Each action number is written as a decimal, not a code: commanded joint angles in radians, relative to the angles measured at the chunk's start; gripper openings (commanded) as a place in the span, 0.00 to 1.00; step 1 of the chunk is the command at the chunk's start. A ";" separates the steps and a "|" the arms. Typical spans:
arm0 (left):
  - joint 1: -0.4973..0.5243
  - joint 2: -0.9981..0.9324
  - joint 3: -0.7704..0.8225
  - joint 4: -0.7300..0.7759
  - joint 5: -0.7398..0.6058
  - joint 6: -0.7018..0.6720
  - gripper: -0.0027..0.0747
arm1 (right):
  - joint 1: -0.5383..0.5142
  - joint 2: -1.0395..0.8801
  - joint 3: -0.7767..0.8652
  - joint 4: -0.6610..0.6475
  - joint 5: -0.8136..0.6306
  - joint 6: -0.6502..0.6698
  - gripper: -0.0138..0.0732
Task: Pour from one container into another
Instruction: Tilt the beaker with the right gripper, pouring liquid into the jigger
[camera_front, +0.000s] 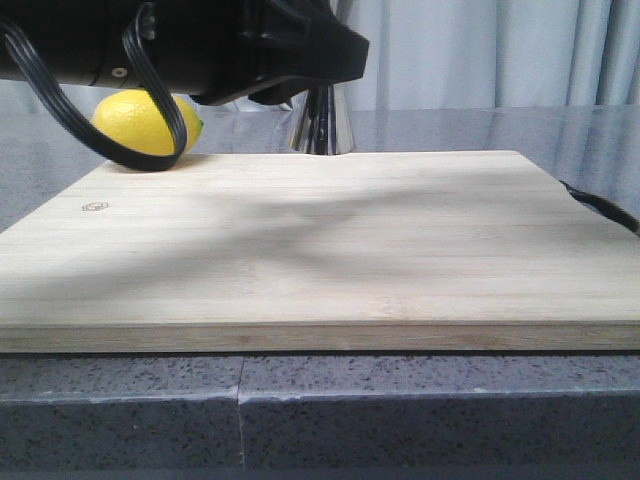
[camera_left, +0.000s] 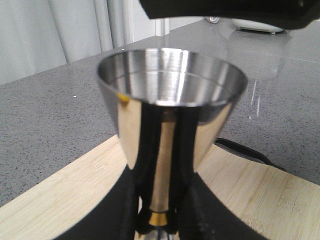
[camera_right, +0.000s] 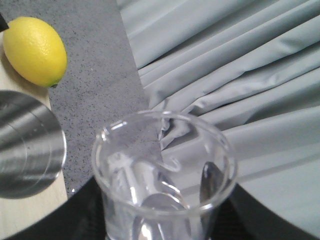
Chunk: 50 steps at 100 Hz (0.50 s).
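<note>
The steel jigger (camera_left: 170, 85) is held upright above the wooden board (camera_front: 300, 250). My left gripper (camera_left: 159, 220) is shut on its waist at the gold band, one black finger (camera_left: 112, 215) on each side. In the front view only the jigger's lower cone (camera_front: 321, 125) shows below the black arm (camera_front: 200, 45). My right gripper (camera_right: 162, 222) is shut on the clear glass beaker (camera_right: 160, 165), held up beside the jigger's open mouth (camera_right: 25, 145). I cannot tell whether the beaker holds any liquid.
A yellow lemon (camera_front: 140, 122) lies at the board's far left corner, near the jigger. A black cable (camera_front: 600, 208) lies off the board's right edge. Grey curtains (camera_right: 240, 75) hang behind the speckled grey counter (camera_front: 400, 410).
</note>
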 joint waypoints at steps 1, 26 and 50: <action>0.002 -0.044 -0.033 -0.017 -0.080 -0.013 0.01 | 0.001 -0.029 -0.040 -0.027 -0.074 -0.004 0.34; 0.002 -0.044 -0.033 -0.008 -0.080 -0.013 0.01 | 0.001 -0.029 -0.040 -0.064 -0.078 -0.004 0.34; 0.002 -0.044 -0.033 0.001 -0.080 -0.021 0.01 | 0.001 -0.029 -0.040 -0.099 -0.083 -0.004 0.34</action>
